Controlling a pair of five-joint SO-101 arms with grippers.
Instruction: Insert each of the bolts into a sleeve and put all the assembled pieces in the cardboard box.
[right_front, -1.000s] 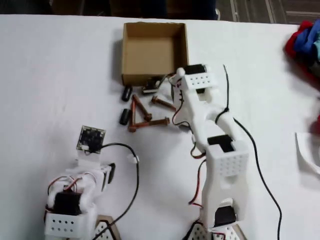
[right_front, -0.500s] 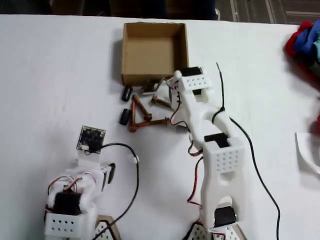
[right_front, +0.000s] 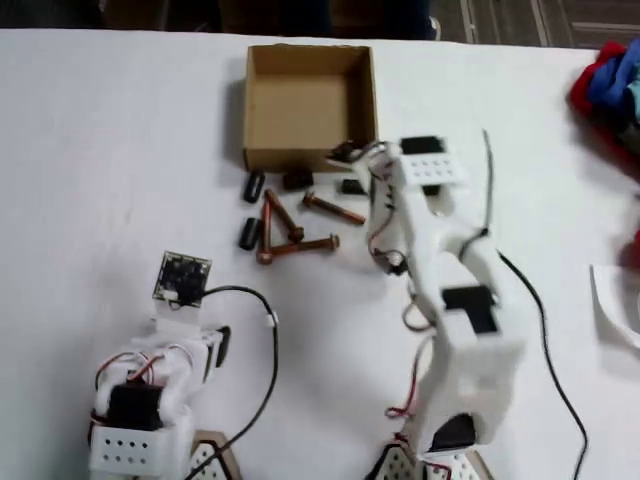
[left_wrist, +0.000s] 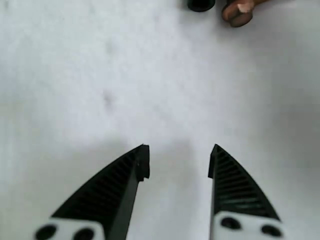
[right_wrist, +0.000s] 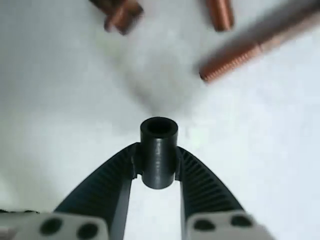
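- Right wrist view: one black sleeve (right_wrist: 159, 150) sits clamped between the fingers of the right gripper (right_wrist: 157, 160). The jaws are drawn in until both pads press its sides. Its hollow end points out past the fingertips, toward the bolts.
- High view: I count four copper bolts (right_front: 298, 246) in a loose cluster on the white table (right_front: 120, 130), in front of the cardboard box (right_front: 310, 155).
  - One bolt slants (right_front: 280, 215).
  - One lies across below the slanting one.
  - The third (right_front: 335, 208) lies nearest the right gripper.
  - The fourth lies just left of the slanting one.
- Two more sleeves lie loose to the left of the bolts, one nearer the box (right_front: 255, 186) and one lower down (right_front: 249, 233).
- A further small dark piece (right_front: 297, 180) sits just beside the box's front wall. It looks like a sleeve, though I cannot be sure.
- None of the bolts on the table is inside a sleeve.
- The box is open-topped, and its floor shows bare brown card.
- The right arm (right_front: 455, 300) stretches from its base at the near edge up toward the box. Its wrist is bent over, so the gripper hangs between the third bolt and the box's near right corner.
- The left arm (right_front: 150, 400) is folded back low at the near left, well apart from the bolts.
- The left gripper (left_wrist: 178, 160) points down at bare table. Its fingers are spread wide and it has hold of nothing. One sleeve (left_wrist: 201, 4) and a bolt head (left_wrist: 237, 12) lie far ahead of its tips.
- A red and blue cloth (right_front: 605, 80) lies at the far right edge.
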